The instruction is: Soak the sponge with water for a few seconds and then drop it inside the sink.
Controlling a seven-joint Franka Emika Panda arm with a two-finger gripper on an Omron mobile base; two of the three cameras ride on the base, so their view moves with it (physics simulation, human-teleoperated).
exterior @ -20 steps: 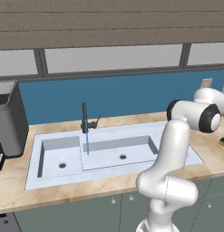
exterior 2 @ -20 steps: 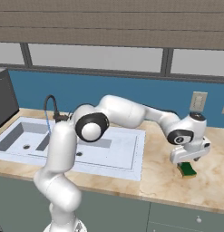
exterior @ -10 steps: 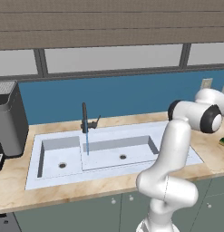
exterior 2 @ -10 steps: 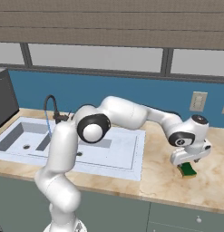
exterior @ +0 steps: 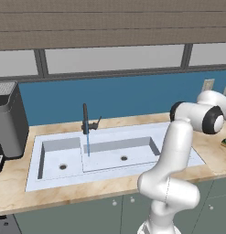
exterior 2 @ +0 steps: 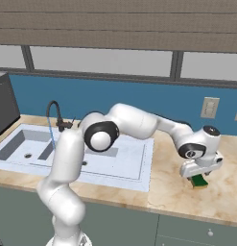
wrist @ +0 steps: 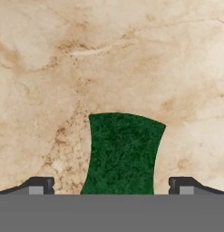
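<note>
- I see almost no change from a second ago: the two-finger gripper has barely sunk over the marble counter.
- Its jaws stand spread wide, and the flat dark-green sponge lies between them, touching neither.
- Farther off, thin pale-blue water falls into the pale double-basin sink.

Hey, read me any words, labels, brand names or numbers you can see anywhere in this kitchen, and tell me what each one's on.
None: no readable text.
The sponge, the sink, the black faucet, the dark appliance at the counter's left end and the wall outlet all bear no lettering.
</note>
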